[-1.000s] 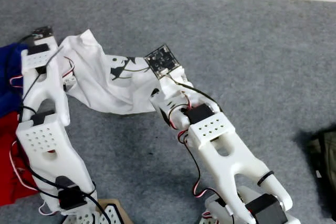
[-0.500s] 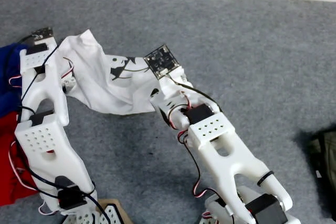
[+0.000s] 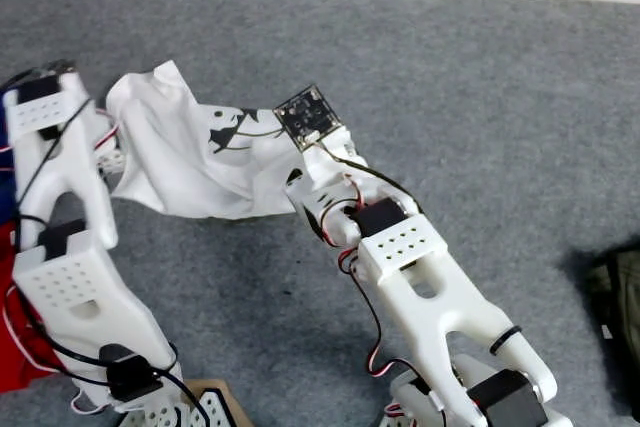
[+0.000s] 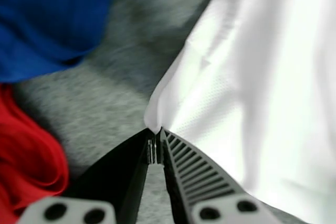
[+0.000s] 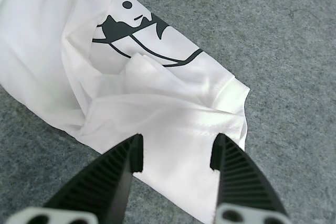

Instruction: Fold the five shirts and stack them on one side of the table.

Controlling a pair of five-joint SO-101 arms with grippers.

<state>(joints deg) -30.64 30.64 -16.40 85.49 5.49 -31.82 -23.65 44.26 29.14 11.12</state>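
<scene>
White shirt [image 3: 200, 162] with black graphic: rumpled, lying on the grey table [image 3: 480, 77] left of centre, between the two arms. Left gripper [image 4: 156, 148]: jaws closed tight, pinching a fold of the shirt's edge at their tips; right gripper [image 5: 176, 153]: jaws spread wide, holding nothing, poised over the shirt's opposite end. Blue shirt [image 4: 47, 14] and red shirt [image 4: 26, 156]: bunched at the table's left side near the left gripper; dark garment [image 3: 620, 297] at the far right edge, well apart.
</scene>
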